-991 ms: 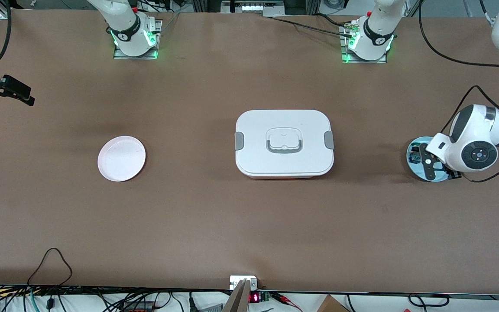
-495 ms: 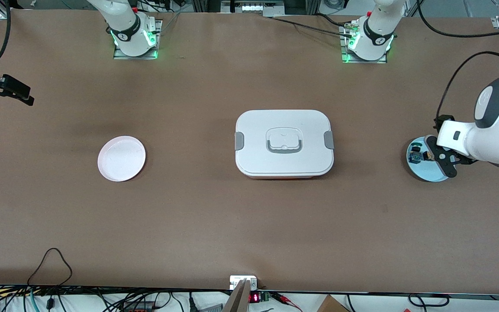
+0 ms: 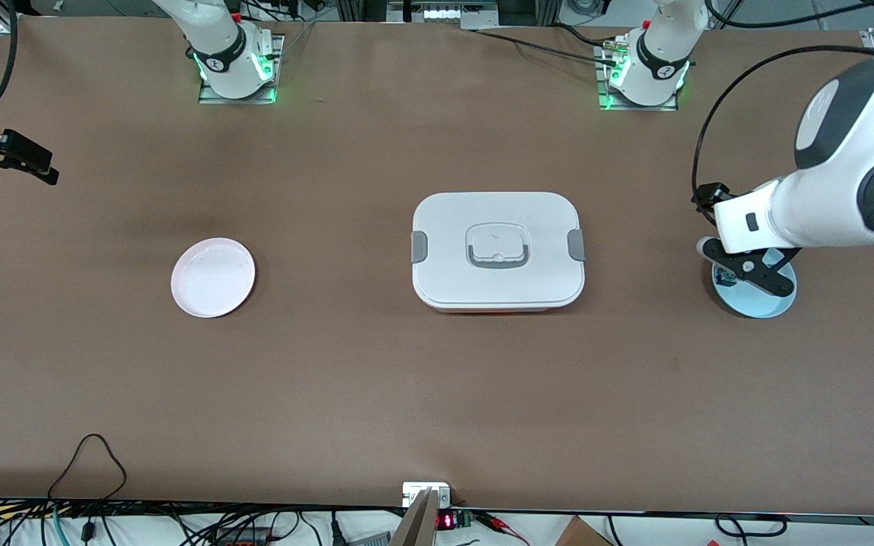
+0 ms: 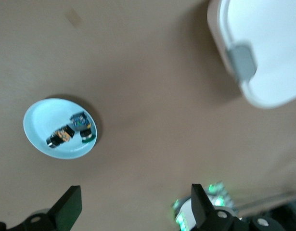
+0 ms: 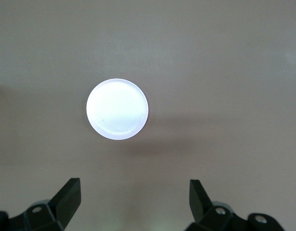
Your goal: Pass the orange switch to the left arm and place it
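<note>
Holding both open grippers up, we judge the light, hard orange switch near the blue dish's centre wants a pinch round its middle.

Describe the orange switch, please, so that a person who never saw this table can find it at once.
Start from the big white box in the middle of the table, then look toward the left arm's end, where a pale blue dish lies. The orange switch lies in that dish, a tiny orange and black cylinder; the switch beside it is blue and green.
</note>
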Robot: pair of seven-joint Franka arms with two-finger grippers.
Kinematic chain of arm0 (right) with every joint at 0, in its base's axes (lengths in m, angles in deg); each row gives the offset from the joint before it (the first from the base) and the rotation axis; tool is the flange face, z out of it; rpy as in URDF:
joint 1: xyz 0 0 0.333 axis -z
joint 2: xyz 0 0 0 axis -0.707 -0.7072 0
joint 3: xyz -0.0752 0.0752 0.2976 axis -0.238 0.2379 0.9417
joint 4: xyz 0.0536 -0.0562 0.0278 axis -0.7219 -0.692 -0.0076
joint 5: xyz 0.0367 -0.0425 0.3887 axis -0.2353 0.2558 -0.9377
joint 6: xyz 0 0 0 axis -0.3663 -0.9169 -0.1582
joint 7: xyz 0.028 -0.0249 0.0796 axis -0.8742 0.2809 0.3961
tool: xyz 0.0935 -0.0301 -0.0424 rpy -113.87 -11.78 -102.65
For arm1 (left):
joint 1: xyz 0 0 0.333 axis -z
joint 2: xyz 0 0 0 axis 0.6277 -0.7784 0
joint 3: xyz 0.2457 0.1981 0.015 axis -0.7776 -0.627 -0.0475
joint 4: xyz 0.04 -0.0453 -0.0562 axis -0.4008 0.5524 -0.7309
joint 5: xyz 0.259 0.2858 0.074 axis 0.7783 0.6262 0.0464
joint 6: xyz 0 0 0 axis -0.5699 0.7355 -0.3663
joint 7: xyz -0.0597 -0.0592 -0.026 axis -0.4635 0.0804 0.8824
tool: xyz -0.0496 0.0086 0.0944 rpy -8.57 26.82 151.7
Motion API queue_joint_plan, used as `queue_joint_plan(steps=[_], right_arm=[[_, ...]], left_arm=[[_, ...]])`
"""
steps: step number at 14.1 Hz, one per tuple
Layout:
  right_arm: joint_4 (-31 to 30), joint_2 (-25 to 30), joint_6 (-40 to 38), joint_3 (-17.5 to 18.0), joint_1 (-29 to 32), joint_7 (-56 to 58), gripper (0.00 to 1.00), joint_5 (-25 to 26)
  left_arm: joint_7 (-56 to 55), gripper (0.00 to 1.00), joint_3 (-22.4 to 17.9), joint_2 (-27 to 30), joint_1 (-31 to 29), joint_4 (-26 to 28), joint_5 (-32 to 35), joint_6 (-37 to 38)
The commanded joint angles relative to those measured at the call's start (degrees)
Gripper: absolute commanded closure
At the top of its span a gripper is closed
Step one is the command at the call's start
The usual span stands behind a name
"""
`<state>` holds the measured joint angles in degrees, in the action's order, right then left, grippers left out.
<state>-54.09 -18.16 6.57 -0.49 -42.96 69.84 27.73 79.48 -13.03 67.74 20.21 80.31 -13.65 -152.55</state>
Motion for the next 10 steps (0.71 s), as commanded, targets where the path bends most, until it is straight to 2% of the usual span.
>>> queue_joint_plan(steps=[1,2,4,6,10], right_arm=[[0.9,0.1,-1.1,-0.1,-0.1,0.0,0.0,-0.8],[0.9,0.1,-1.1,-0.1,-0.1,0.1,0.0,-0.8],[0.9,0.1,-1.1,-0.1,-0.1,0.3,0.0,-0.8],[0.9,0.1,-1.1,0.0,-0.1,0.4,0.0,-0.8],[0.9,0.1,-1.1,0.0,-0.1,0.4,0.0,-0.8]], left_arm=[[-2.2,0.0,-15.8,8.6,8.5,5.1,-6.9,-6.6],[-6.1,0.0,-20.9,10.9,11.4,7.4,-9.2,-9.7],[-13.6,0.0,-28.1,16.9,16.9,13.7,-11.8,-14.5],[-13.8,0.0,-33.1,20.8,21.9,18.3,-11.4,-19.4],[-13.9,0.0,-33.8,21.8,22.4,18.8,-11.3,-18.8]])
